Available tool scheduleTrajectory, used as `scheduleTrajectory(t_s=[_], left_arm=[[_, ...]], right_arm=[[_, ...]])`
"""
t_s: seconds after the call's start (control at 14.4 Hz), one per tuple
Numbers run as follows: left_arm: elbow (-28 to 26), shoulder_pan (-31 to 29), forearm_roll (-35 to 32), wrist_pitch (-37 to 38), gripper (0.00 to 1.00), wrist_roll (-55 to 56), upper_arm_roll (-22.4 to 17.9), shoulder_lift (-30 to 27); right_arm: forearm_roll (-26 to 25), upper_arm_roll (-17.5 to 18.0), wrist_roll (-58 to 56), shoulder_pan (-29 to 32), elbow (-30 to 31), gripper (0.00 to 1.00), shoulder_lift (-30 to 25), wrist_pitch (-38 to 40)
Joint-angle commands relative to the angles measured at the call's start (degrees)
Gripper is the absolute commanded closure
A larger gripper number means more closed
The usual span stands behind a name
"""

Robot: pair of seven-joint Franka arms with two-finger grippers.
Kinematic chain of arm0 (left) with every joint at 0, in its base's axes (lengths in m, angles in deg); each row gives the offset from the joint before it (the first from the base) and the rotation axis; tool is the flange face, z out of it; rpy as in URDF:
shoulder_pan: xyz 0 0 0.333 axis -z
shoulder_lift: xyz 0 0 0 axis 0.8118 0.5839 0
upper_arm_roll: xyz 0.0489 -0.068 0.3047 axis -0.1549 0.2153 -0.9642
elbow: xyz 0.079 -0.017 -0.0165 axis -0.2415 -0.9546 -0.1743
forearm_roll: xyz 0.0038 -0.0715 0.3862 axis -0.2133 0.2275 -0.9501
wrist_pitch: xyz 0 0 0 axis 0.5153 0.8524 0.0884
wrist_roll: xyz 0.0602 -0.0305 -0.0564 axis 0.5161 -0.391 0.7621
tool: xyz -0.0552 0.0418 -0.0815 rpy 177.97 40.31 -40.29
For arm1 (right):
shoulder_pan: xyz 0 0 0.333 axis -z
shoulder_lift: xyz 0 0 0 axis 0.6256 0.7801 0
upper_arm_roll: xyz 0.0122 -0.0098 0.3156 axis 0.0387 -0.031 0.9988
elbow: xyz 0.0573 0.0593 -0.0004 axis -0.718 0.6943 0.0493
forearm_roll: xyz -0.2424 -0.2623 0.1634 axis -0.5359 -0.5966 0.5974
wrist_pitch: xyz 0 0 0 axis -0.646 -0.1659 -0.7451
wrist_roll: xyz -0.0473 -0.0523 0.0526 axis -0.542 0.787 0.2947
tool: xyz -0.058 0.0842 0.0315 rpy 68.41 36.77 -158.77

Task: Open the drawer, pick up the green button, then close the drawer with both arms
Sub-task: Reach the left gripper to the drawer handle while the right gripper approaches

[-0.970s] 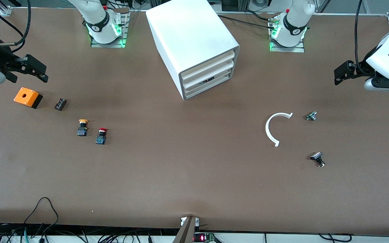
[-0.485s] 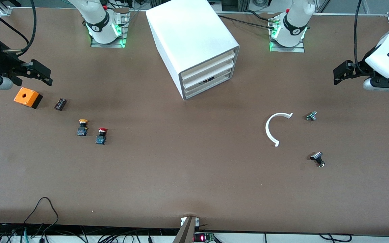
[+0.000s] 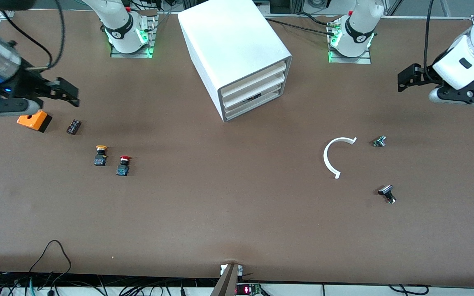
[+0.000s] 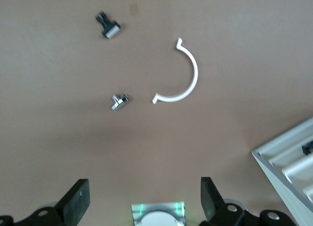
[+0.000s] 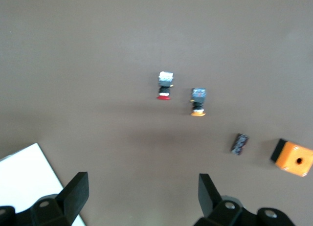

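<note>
Right tool (image 3: 66,92): fingers spread, empty, up over the bench (image 3: 220,205) beside the orange box (image 3: 34,120).
Orange box: at the right arm's end, a small black part (image 3: 73,126) beside it.
Yellow-capped button (image 3: 100,155): beside the red-capped button (image 3: 123,165).
Cabinet (image 3: 233,53): three drawers, all pushed in.
Drawer (image 3: 253,106): lowest, closed.
Green button: not visible.
White arc (image 3: 332,156): near two small metal parts (image 3: 379,141).
Left tool (image 3: 406,78): fingers spread, empty, over the bench's left-arm end.

Probably a robotics lab, two bench-mounted arms (image 3: 121,24), brown worktable (image 3: 228,205), aluminium framing, trailing cables (image 3: 52,255)
</note>
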Motion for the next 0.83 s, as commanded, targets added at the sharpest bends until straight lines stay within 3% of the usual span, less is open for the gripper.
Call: scheduleTrajectory(t_s=[0.0,0.14,0.28,0.42,0.48,0.62,0.76], left_arm=[[1.8,-0.5,4.2,6.5,0.00,-0.3,-0.1,4.5],[1.9,0.2,7.1,15.1,0.00,-0.9,0.0,8.3],[0.6,0.2,11.5,16.0,0.00,-2.3,0.1,9.4],[-2.3,0.0,19.6,14.2,0.00,-10.8,0.0,12.8],[-3.2,-0.1,23.0,11.5,0.00,-14.0,0.0,14.4],[-11.2,0.0,29.7,-1.2,0.00,-15.1,1.0,11.4],[-17.4,0.1,39.2,-10.0,0.00,-18.4,1.9,11.9]], right_arm=[[-0.9,-0.1,5.5,-3.9,-0.3,0.01,2.5,-1.5],[-0.8,-0.1,9.1,-5.1,-0.4,0.01,3.7,-2.1],[-1.6,-0.1,12.9,-7.9,-0.5,0.01,5.0,-2.5],[-1.8,-0.1,13.8,-8.4,-0.5,0.01,6.0,-3.3],[-1.9,-0.1,13.8,-8.5,-0.5,0.01,6.7,-3.8],[-2.1,-0.1,14.1,-9.3,-0.4,0.01,7.8,-4.1],[-2.0,-0.1,21.1,-11.4,-0.3,0.01,8.7,-4.1]])
